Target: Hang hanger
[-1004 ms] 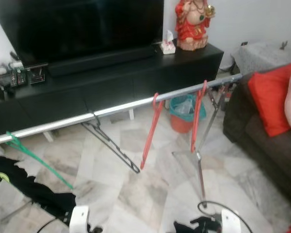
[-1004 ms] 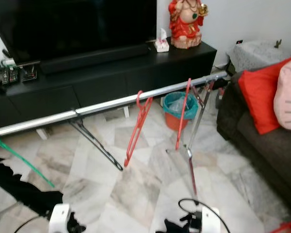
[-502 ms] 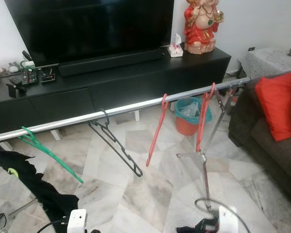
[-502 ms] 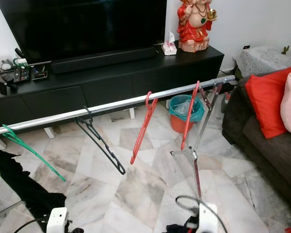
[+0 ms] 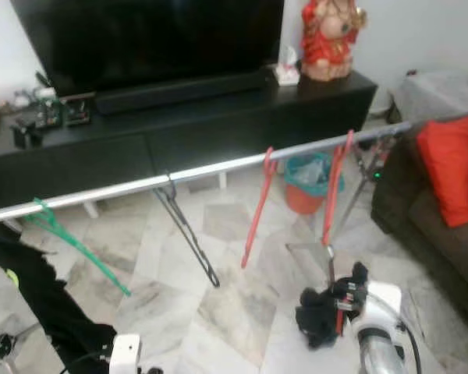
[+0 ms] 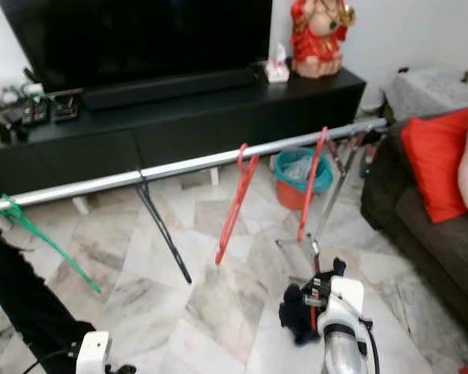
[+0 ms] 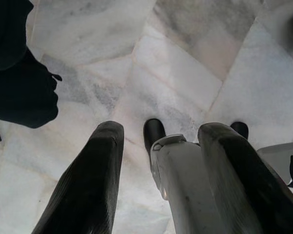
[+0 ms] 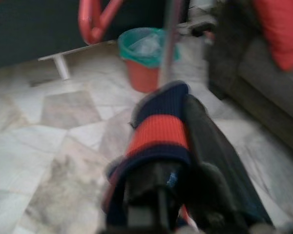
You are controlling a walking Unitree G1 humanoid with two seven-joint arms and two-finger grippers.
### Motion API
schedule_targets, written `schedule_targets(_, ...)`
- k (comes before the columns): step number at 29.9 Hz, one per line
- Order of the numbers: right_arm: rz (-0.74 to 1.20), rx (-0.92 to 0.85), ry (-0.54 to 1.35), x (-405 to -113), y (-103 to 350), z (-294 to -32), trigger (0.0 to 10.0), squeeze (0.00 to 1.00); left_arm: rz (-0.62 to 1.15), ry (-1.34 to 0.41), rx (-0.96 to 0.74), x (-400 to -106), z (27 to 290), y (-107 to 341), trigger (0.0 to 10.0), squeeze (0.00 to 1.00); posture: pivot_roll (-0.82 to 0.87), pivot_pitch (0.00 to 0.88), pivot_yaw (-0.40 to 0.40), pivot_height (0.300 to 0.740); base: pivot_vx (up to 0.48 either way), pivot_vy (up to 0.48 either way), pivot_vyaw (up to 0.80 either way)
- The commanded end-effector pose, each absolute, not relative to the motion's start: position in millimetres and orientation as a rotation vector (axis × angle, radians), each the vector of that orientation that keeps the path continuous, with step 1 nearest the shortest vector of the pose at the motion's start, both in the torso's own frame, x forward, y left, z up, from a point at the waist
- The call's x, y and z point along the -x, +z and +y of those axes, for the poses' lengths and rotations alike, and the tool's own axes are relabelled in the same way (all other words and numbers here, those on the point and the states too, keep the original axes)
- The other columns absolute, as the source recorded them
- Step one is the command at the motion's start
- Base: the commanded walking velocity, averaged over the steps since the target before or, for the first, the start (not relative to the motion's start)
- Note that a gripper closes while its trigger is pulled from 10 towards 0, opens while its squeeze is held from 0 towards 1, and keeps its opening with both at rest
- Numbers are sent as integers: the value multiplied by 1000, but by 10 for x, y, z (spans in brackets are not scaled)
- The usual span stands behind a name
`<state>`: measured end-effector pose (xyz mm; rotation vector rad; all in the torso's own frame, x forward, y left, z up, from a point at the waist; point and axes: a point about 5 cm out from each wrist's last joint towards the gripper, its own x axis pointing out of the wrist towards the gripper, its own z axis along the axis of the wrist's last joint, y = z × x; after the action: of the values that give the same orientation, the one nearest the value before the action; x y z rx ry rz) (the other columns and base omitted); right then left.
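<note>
Looking down from the head camera, I see a long silver clothes rail [image 5: 218, 166] running across a living room, rising from my left toward my right. Four hangers hook over it: a green hanger [image 5: 74, 243] at the far left, a black hanger [image 5: 189, 241] near the middle, then a red hanger [image 5: 257, 210], and a second red hanger [image 5: 332, 191] closest to the rail's metal stand [image 5: 327, 253]. All four hang tilted. A black garment [image 5: 39, 300] droops at the lower left, beside the green one.

My right end effector [image 5: 331, 308] is raised low in the frame, in front of the stand and below the second red hanger, not touching the rail. Through its wrist camera I see its fingers [image 8: 210, 146] closed on a dark blue fabric with a red band [image 8: 158, 134]; the picture is blurred.

My left end effector [image 7: 158, 161] hangs idle, pointing at the marble floor [image 7: 176, 73], its two black fingers spread apart with nothing between them.

Behind the rail stands a black TV cabinet [image 5: 218, 125] carrying a large dark television [image 5: 152, 35] and a red figurine [image 5: 327, 39]. A teal-lined orange bin [image 5: 308, 183] sits on the floor behind the hangers. At my right is a dark sofa [image 5: 441, 241] with a red cushion [image 5: 452, 164].
</note>
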<state>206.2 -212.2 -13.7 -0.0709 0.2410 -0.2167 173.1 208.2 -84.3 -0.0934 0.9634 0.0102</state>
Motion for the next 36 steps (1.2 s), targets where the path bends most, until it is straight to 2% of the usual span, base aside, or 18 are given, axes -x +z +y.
schedule_targets(1, 148, 81, -198, -2123, 24, -2100, 10000, 0, 972, 18, 95, -1703, 2105, -852, 10000, 0, -110, 0, 14, 740, 0, 0, 0)
schedule_targets(7, 59, 104, -158, -2030, 163, -1995, 10000, 0, 967, 14, 91, -1714, 2106, -847, 10000, 0, -109, 0, 13, 740, 0, 0, 0)
schedule_targets(14, -39, 140, -167, -2076, 408, -1958, 10000, 0, 950, 34, 83, -1725, 2141, -833, 10000, 0, -123, 0, 31, 740, 0, 0, 0)
schedule_targets(17, -70, 92, -212, -2090, 503, -1959, 10000, 0, 949, 35, 67, -1727, 2162, -828, 10000, 0, -136, 0, 40, 740, 0, 0, 0)
schedule_targets(25, -42, 72, -188, -2039, 442, -1870, 10000, 0, 942, 17, 17, -1751, 2173, -814, 10000, 0, -132, 0, 43, 740, 0, 0, 0)
schedule_targets(36, -15, 69, -170, -2070, 457, -1850, 10000, 0, 944, 18, 9, -1761, 2128, -821, 10000, 0, -127, 0, 36, 740, 0, -278, 0)
